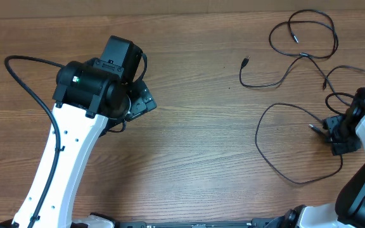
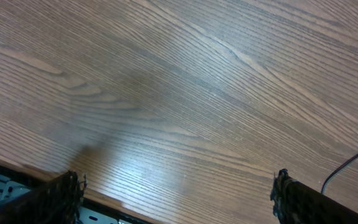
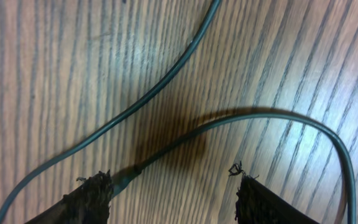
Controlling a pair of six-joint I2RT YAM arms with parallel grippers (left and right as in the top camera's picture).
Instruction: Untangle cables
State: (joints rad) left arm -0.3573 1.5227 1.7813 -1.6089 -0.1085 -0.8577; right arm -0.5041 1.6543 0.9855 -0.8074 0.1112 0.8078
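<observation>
Several thin black cables [image 1: 257, 134] lie in loose loops on the counter [image 1: 189, 158], from 1 to 4 o'clock. Right jaws at 3 o'clock are partly spread; one cable end meets a finger [image 3: 95, 193], not pinched. Left jaws at 9 o'clock are spread wide above the wood.

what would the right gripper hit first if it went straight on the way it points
Most likely the thin black cable lying between the right gripper's jaws, with the table right beneath, though depth is unclear.
</observation>
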